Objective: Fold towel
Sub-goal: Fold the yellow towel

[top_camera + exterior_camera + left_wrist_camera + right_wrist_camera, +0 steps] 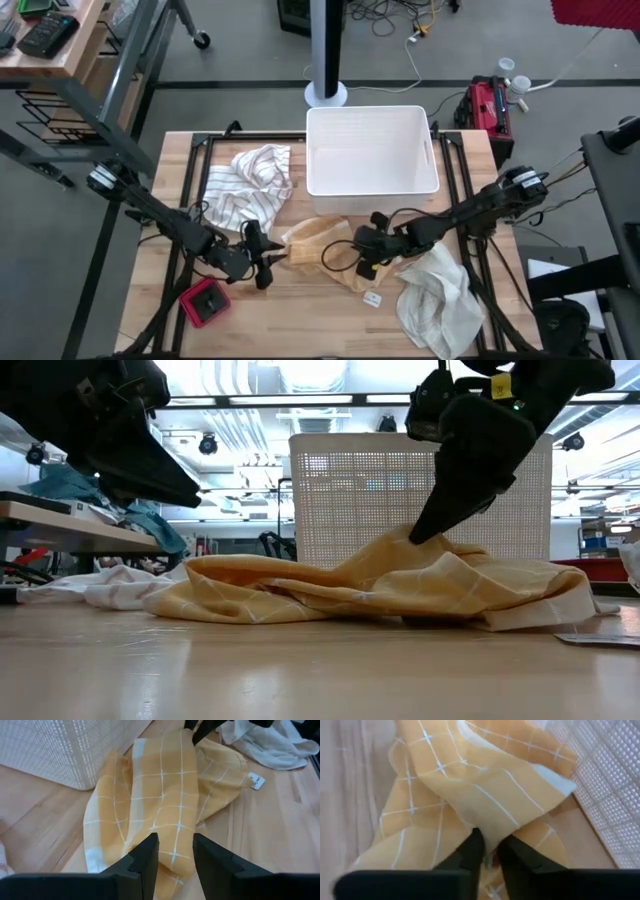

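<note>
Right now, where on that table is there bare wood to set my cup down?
Bare wood runs along the front edge between the red box and the white cloth. The middle is crowded: yellow towel, both grippers, striped cloth, white bin.

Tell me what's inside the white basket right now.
From overhead, the white basket shows only its bare white floor; no towel lies in it. The yellow towel, striped towel and white towel all lie outside on the table. The corners under its rim are hidden.

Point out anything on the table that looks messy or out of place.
The yellow towel lies crumpled in front of the white basket, not flat. A striped cloth and a white cloth sit bunched on either side.
</note>
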`<state>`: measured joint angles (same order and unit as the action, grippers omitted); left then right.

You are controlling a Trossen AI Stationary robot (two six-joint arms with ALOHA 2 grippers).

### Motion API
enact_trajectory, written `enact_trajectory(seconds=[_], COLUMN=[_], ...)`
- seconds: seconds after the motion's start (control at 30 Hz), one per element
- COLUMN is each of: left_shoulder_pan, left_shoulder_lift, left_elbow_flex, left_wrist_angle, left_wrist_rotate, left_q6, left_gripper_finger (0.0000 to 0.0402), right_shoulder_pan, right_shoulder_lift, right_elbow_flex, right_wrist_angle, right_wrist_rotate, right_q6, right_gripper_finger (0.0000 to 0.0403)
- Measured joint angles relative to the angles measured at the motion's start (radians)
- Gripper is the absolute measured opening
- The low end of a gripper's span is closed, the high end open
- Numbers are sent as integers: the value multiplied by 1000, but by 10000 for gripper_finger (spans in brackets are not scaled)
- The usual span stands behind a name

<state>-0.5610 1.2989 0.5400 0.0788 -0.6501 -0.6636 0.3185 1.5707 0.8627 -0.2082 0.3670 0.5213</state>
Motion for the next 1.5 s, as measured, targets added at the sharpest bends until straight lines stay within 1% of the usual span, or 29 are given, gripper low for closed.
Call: enact_trajectory(seconds=[0.03, 0.1, 0.23, 0.3, 0.37, 0.5, 0.6, 0.77, 0.87, 0.93, 1.0, 1.07, 1.17, 1.27, 1.33, 1.4, 1.5], left_shoulder_pan=[0, 0, 0, 0, 2, 11, 21, 47, 62, 74, 86, 97, 109, 122, 142, 163, 182], left_shoulder_lift=[0, 0, 0, -2, -2, -3, -3, -3, -3, -3, -3, -3, -3, -2, 5, 23, 79], left_elbow_flex=[0, 0, 0, 0, 0, 24, 66, 147, 187, 204, 208, 205, 186, 163, 155, 152, 152], left_wrist_angle=[0, 0, 21, 76, 153, 284, 296, 295, 292, 276, 261, 256, 260, 277, 281, 284, 329], left_wrist_rotate=[-4, -6, -9, -20, -22, -22, -23, -24, -25, -25, -25, -25, -23, -12, 52, 154, 281], left_q6=[0, 0, 2, 33, 100, 252, 338, 451, 516, 541, 543, 525, 461, 379, 312, 258, 224], left_gripper_finger=[113, 113, 113, 113, 113, 113, 113, 113, 113, 113, 113, 113, 113, 113, 115, 120, 134], right_shoulder_pan=[0, 2, 9, 17, 23, 45, 69, 116, 157, 185, 207, 216, 229, 237, 237, 235, 236], right_shoulder_lift=[0, 0, -3, -7, -9, -11, -11, -11, -11, -11, -11, -10, -5, 1, 2, 3, 4], right_elbow_flex=[0, 4, 40, 70, 116, 240, 338, 461, 499, 511, 514, 513, 492, 471, 467, 464, 463], right_wrist_angle=[12, 19, -9, -56, -113, -286, -393, -470, -476, -475, -476, -473, -467, -449, -427, -410, -361], right_wrist_rotate=[-1, -4, 0, 2, 8, 84, 149, 231, 297, 315, 308, 274, 265, 262, 262, 265, 296], right_q6=[-14, -42, -99, -149, -193, -306, -402, -567, -694, -781, -832, -829, -818, -844, -880, -921, -1013], right_gripper_finger=[24, 8, 5, 4, 4, 2, 2, 1, 1, 1, 1, 0, 0, 0, 0, 0, 0])
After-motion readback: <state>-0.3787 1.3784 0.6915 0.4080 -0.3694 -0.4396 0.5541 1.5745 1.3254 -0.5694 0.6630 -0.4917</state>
